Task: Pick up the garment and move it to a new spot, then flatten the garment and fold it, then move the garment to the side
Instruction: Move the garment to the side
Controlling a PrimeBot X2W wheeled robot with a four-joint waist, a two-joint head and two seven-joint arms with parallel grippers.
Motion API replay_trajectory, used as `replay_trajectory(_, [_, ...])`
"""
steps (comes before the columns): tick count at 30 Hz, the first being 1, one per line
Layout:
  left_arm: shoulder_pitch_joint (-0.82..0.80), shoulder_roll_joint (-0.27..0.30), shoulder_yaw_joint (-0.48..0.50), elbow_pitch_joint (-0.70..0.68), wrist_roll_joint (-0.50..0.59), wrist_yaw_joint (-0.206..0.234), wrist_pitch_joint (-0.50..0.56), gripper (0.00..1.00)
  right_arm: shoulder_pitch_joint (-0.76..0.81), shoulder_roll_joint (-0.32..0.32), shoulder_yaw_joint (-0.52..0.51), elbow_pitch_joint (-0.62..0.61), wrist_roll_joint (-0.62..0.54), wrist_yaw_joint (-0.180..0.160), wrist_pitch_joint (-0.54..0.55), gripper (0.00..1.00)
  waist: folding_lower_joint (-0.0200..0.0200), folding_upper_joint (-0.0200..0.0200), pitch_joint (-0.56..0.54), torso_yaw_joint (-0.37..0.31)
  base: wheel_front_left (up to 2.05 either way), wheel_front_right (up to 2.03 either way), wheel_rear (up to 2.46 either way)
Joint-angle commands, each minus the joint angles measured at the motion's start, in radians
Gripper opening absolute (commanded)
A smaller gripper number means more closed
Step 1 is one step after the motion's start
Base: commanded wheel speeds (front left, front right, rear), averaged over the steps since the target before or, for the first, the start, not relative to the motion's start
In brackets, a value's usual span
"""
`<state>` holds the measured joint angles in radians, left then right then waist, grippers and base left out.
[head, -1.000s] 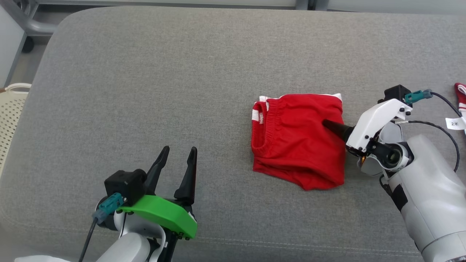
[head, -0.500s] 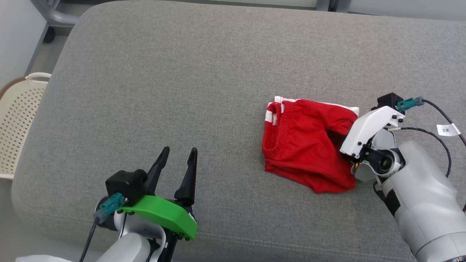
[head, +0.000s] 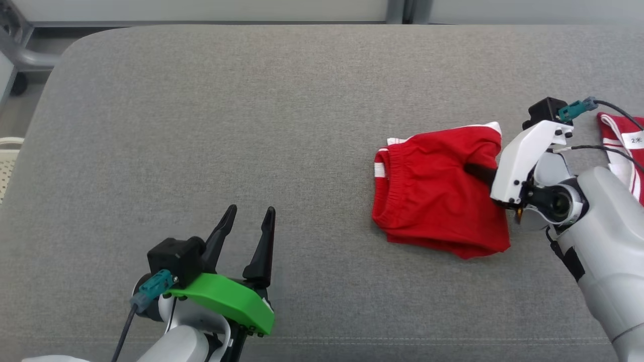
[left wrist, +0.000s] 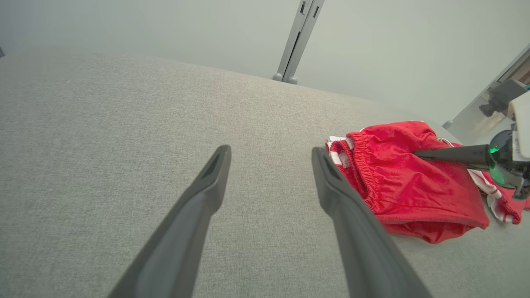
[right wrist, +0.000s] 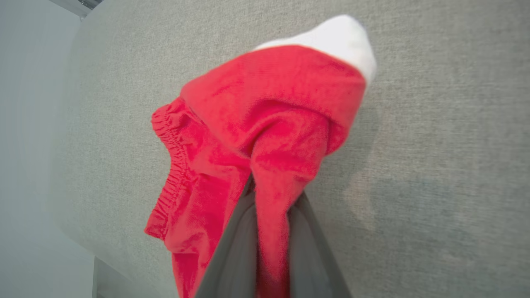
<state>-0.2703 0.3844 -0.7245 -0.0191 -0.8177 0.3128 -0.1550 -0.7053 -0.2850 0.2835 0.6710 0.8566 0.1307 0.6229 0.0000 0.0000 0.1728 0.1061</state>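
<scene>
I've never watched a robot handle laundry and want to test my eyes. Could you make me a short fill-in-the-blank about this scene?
1. The right gripper pinches a fold of the mostly ___ garment.
2. The left gripper stands ___, holding nothing.
3. The garment lies on a ___ fabric cushion.

Missing words: red; open; grey

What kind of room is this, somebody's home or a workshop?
Probably a robot test room, not a home: a grey upholstered pad serves as worktable, plain pale panels joined by a metal post stand behind it, with red shorts as practice cloth.
</scene>
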Motion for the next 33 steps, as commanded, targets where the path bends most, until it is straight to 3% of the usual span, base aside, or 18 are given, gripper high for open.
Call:
replay_trajectory(1, [0.013, 0.002, -0.001, -0.005, -0.002, 0.005, 0.000, 1.00, -0.002, -0.028, 0.005, -0.023, -0.013, 0.000, 0.022, 0.00, 0.0000, 0.0000, -0.023, -0.058, 0.00, 0.00, 0.00])
replay_trajectory(8, [0.004, 0.001, -0.007, -0.031, 0.005, 0.008, 0.003, 1.00, 0.006, -0.092, -0.012, -0.100, -0.046, 0.000, 0.104, 0.00, 0.0000, 0.0000, -0.034, -0.135, 0.00, 0.00, 0.00])
replay_trajectory(15, [-0.010, 0.004, -0.010, -0.057, 0.012, 0.013, 0.007, 1.00, 0.010, -0.116, -0.061, -0.179, -0.094, 0.000, 0.164, 0.00, 0.0000, 0.0000, -0.028, -0.219, 0.00, 0.00, 0.00])
replay_trajectory(33, [-0.076, 0.034, 0.002, -0.090, 0.043, 0.029, 0.026, 1.00, -0.077, -0.006, -0.128, -0.266, -0.192, 0.000, 0.207, 0.00, 0.0000, 0.0000, 0.054, -0.341, 0.00, 0.00, 0.00])
